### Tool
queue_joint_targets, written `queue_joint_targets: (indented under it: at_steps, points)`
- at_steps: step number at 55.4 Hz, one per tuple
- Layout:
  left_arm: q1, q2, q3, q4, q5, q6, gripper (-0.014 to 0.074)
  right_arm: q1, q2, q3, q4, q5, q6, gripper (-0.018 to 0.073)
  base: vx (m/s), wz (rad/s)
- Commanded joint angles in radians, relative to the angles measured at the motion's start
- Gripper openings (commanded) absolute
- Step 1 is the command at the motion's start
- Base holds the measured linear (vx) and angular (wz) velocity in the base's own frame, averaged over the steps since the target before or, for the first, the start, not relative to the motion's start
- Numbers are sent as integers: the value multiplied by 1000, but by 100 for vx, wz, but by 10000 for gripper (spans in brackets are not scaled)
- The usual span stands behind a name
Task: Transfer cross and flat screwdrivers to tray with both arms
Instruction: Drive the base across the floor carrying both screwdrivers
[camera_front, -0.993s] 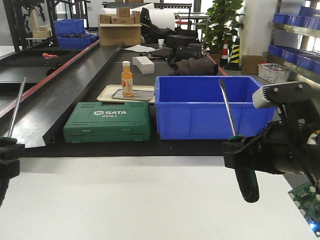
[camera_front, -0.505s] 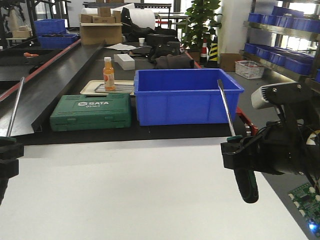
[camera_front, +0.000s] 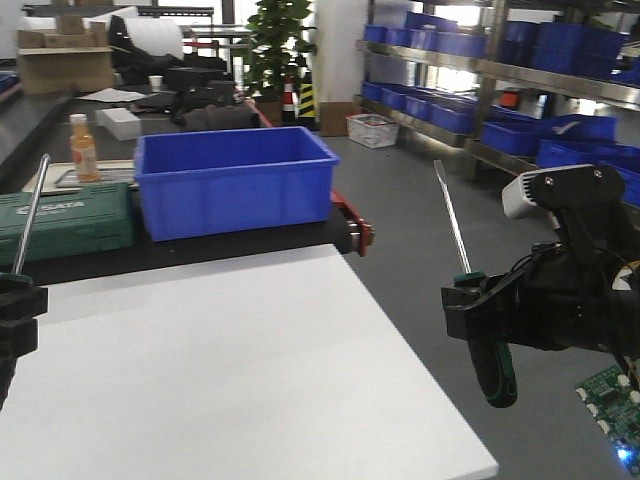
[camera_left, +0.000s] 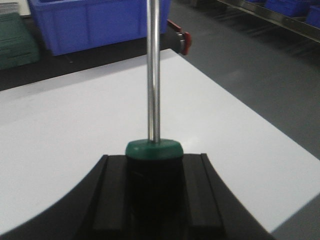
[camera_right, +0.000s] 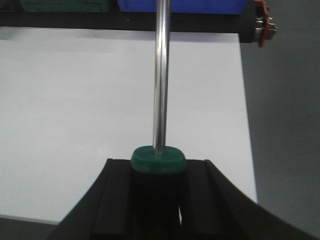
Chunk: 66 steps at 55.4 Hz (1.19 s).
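Left gripper (camera_front: 10, 305) clamps one screwdriver (camera_front: 30, 215) by the handle, right gripper (camera_front: 482, 300) the other screwdriver (camera_front: 452, 225), shafts upright above jaws

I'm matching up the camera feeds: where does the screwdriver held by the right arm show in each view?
Exterior front: the right arm's screwdriver is at the right, shaft pointing up, tilted slightly left.
Left wrist: not in it; the shaft there is the left arm's screwdriver.
Right wrist: centre, shaft rising to the top edge.
Shared landmark: the blue bin.
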<state>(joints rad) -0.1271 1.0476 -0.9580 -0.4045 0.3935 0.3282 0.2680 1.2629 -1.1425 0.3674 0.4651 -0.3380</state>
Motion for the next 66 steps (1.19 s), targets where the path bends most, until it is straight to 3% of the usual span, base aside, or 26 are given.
queue_joint_targets:
  at_steps: [1, 36, 66]
  points:
    - [-5, -16, -29, -20, -85, -4, -6, -2, -32, -32, 8, -82, -6, -8, -17, -66]
    - [-5, -16, -29, -20, -85, -4, -6, -2, -32, -32, 9, -82, -6, -8, -11, -68]
    - [-5, -16, -29, -20, -85, -4, -6, -2, -32, -32, 9, -82, -6, -8, 8, -54]
